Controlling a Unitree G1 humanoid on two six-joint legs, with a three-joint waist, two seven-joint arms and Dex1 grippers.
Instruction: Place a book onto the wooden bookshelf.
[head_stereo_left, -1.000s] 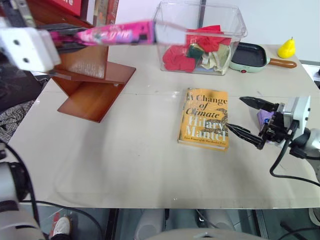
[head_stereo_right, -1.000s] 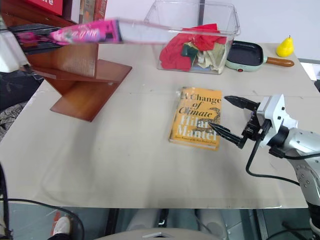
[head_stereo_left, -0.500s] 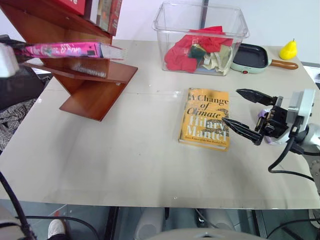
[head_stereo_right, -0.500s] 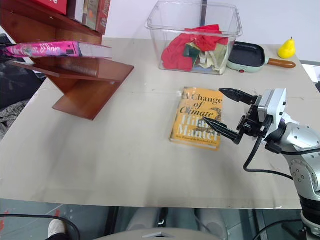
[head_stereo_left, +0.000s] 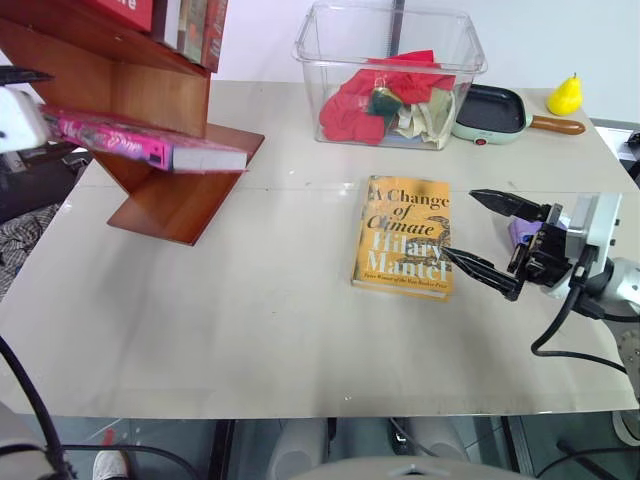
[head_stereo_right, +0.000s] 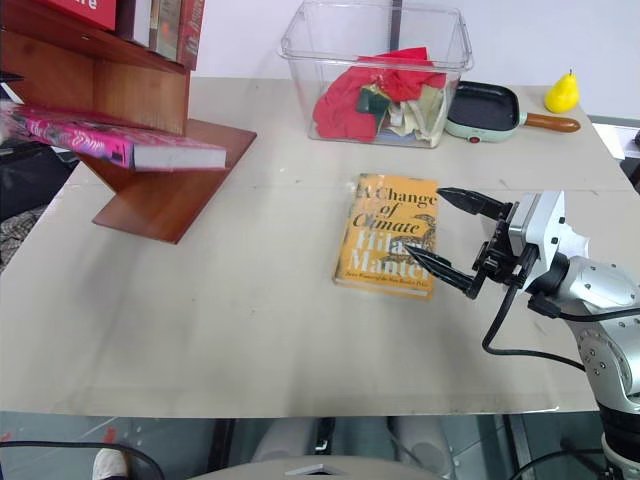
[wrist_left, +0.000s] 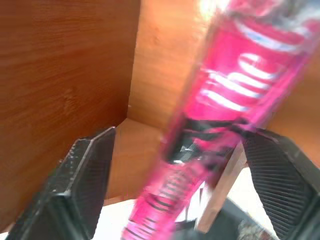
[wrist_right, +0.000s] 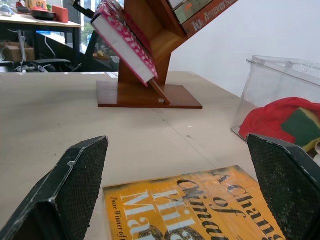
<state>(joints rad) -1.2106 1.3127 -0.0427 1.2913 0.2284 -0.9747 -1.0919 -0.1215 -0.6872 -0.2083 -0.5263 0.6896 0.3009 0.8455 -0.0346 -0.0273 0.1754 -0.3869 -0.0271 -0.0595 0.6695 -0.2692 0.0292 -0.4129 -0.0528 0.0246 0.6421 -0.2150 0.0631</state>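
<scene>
The magenta-pink book (head_stereo_left: 150, 145) lies tilted on a slanted board of the wooden bookshelf (head_stereo_left: 175, 195) at the table's back left, its white page edges facing the table's middle. My left gripper (wrist_left: 180, 142) is at the far left edge of the scene, by the book's spine end. In the left wrist view its fingers (wrist_left: 85, 190) stand wide apart, and the blurred book (wrist_left: 220, 110) runs between them. My right gripper (head_stereo_left: 460, 224) hovers open over the right edge of the yellow-orange book (head_stereo_left: 405, 235), with nothing in it. The right wrist view shows the pink book (wrist_right: 125, 42) leaning on the shelf.
A clear plastic bin (head_stereo_left: 390, 75) with red and pale cloths stands at the back centre. A green pan (head_stereo_left: 495, 112) and a yellow pear (head_stereo_left: 565, 95) sit at the back right. Upright books (head_stereo_left: 190, 25) fill the shelf's upper board.
The pink book went from held up high and level to lying tilted on the shelf's slanted board. My left gripper moved left and its fingers spread. The right gripper stayed put.
</scene>
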